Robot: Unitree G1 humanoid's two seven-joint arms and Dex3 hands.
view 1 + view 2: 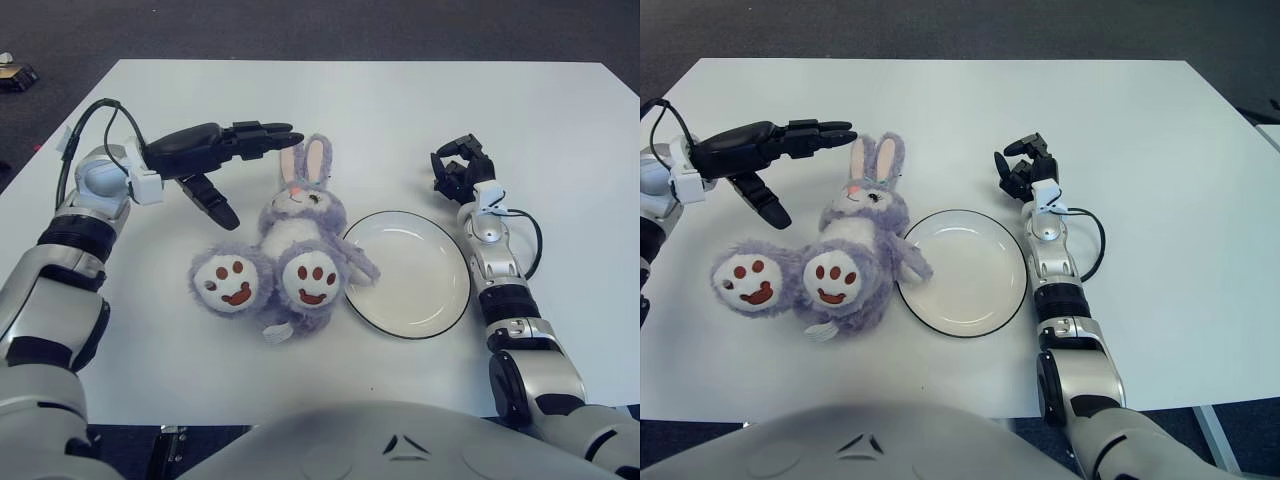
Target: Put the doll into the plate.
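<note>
A purple plush rabbit doll (290,245) lies on its back on the white table, ears pointing away, its two paw soles facing me. Its right side touches the rim of a white plate with a dark edge (440,295), which holds nothing. My left hand (235,160) hovers just left of the doll's ears, fingers stretched toward them and thumb pointing down, holding nothing. My right hand (458,170) shows beyond the plate on the right, fingers curled and empty.
The white table (400,110) spreads around the doll and plate, with dark floor beyond its far edge. A small object (15,75) sits on the floor at far left. A cable (85,115) loops over my left wrist.
</note>
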